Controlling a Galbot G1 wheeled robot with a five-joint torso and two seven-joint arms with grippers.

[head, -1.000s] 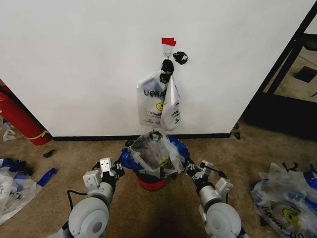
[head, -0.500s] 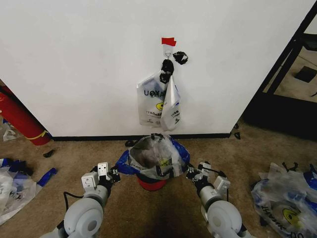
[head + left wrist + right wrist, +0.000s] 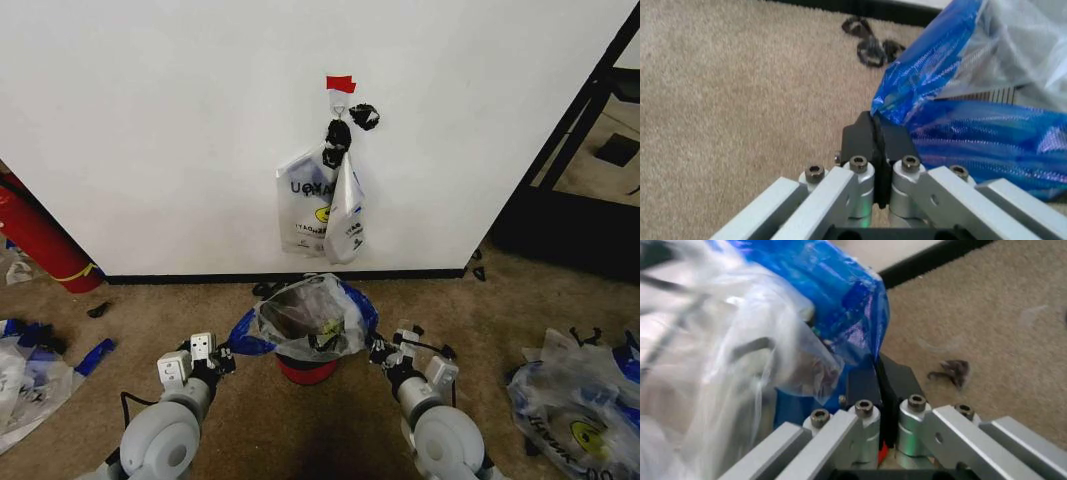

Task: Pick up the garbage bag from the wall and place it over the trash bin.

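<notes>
Head view records both grippers, left gripper and right gripper, drawn back toward the robot since earlier, each pinching one blue handle of the garbage bag stretched over the single trash bin, two printed bags hanging on the wall.
</notes>
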